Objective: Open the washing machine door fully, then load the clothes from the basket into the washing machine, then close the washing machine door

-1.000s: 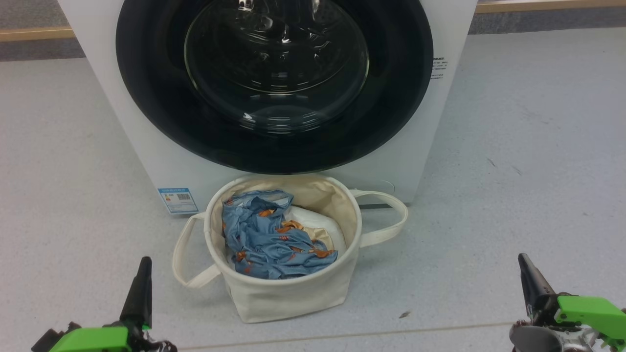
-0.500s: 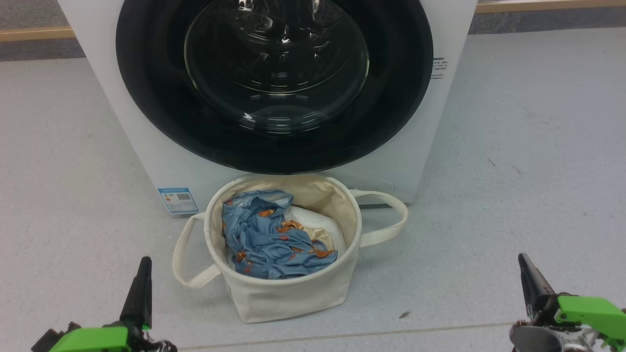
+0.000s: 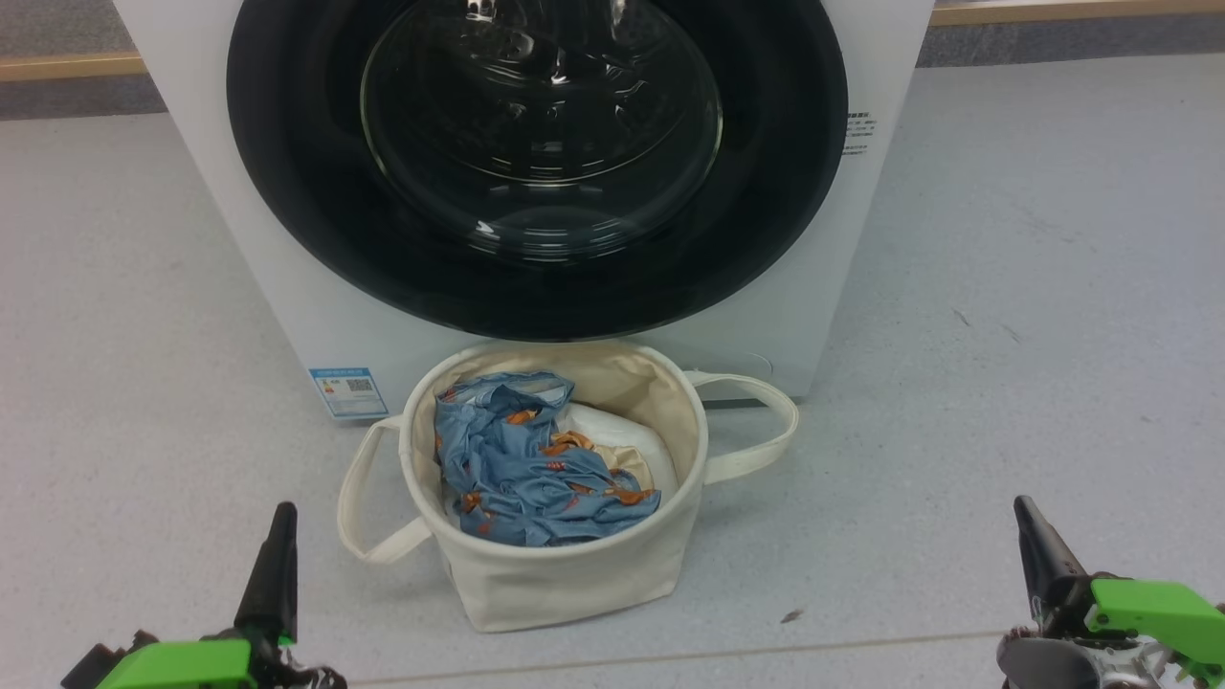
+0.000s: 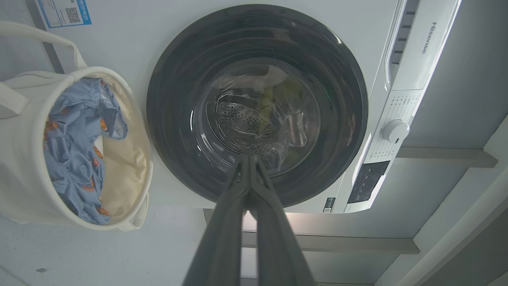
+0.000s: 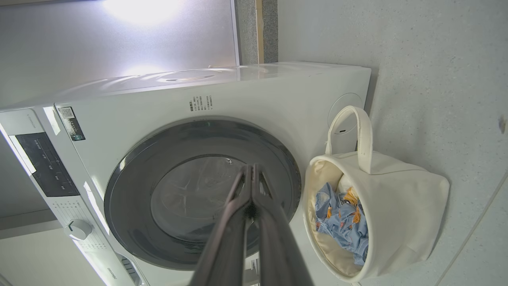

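Note:
The white washing machine (image 3: 287, 287) stands ahead with its round black door (image 3: 287, 191) flush against its front. Directly in front of it on the floor sits the cream basket (image 3: 565, 574), holding denim-blue clothes (image 3: 536, 478) with orange prints over a white bundle (image 3: 622, 435). My left gripper (image 3: 282, 512) hangs shut and empty at the lower left, short of the basket. My right gripper (image 3: 1022, 505) is shut and empty at the lower right. In the left wrist view the door (image 4: 178, 79) and basket (image 4: 20, 159) lie beyond the closed fingers (image 4: 238, 198); the right wrist view shows the door (image 5: 131, 178), the basket (image 5: 401, 210) and shut fingers (image 5: 238, 222).
Grey speckled floor (image 3: 1005, 335) spreads on both sides of the machine. A blue label sticker (image 3: 349, 390) sits at the machine's lower left corner. The control panel with a white knob (image 4: 394, 131) runs along the machine's top. A wooden skirting strip (image 3: 57, 65) lines the far wall.

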You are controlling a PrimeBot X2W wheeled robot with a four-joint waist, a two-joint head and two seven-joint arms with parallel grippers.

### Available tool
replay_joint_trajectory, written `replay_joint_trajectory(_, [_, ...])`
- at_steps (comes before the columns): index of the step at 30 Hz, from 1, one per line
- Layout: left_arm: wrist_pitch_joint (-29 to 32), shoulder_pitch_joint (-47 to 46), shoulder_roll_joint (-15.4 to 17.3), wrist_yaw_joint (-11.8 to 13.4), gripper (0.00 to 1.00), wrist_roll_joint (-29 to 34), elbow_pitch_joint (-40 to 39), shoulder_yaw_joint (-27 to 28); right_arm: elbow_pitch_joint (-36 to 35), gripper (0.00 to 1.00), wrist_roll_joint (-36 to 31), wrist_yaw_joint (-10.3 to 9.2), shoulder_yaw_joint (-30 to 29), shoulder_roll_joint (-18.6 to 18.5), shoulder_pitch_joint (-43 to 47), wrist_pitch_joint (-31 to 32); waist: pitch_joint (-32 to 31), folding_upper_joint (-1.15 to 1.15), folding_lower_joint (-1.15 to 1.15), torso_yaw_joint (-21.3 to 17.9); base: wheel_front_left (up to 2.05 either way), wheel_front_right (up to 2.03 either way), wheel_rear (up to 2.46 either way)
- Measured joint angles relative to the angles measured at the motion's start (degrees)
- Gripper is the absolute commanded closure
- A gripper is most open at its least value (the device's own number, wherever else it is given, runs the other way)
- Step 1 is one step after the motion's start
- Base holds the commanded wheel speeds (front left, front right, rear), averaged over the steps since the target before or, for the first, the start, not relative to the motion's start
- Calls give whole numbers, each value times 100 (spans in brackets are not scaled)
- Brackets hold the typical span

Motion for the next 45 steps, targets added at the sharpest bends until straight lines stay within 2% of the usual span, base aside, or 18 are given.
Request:
replay_joint_trajectory(38, [0, -1, -2, 0, 100, 0, 0, 1, 1, 100, 0, 0, -2, 0, 0, 0, 0, 0, 0, 0, 0, 0, 0])
replay_joint_trajectory(39, [-2, 2, -4, 3, 0, -1, 13, -2, 16, 0, 0, 0, 1, 2, 2, -1, 0, 0, 0, 0, 0, 0, 0])
replay_joint_trajectory(45, [-62, 223, -34, 5, 0, -1, 264, -53, 241, 0, -16, 0, 11, 41, 188, -33, 2, 0, 4, 5, 0, 0, 0])
